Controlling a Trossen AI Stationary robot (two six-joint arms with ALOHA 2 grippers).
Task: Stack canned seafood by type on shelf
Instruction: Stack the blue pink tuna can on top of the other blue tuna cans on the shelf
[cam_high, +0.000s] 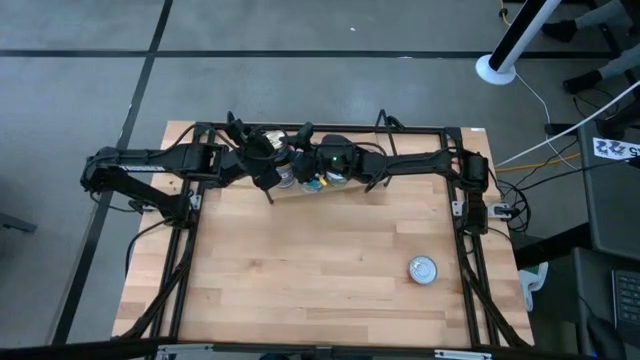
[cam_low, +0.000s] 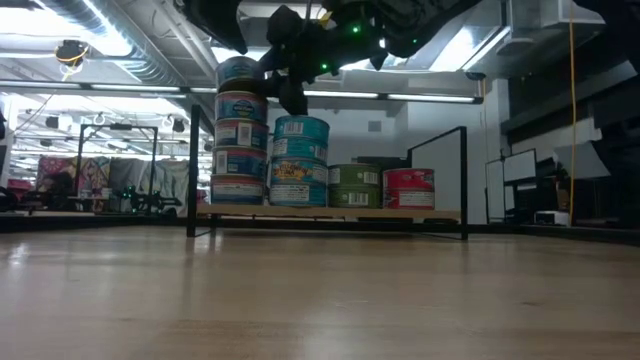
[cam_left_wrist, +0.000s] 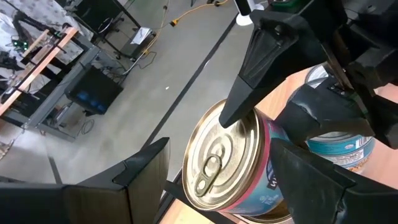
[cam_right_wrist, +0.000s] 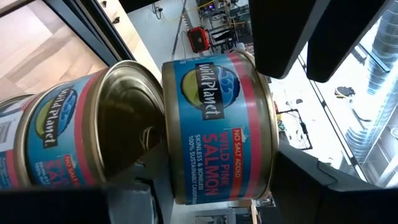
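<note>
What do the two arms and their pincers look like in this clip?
Both arms are dark, near black, built of slim jointed links with thin black cables trailing along them. The left pincer has flat, wedge-shaped matte black fingers. Small green lights glow near the wrist of the right pincer. No markings are readable.

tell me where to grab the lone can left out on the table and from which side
The lone can sits upright, lid up, near the right arm's side of the table with nothing beside it. Come straight down from above and close the fingers across its round side wall, not the flat lid. The right end effector looks closer, though both are at the shelf.
</note>
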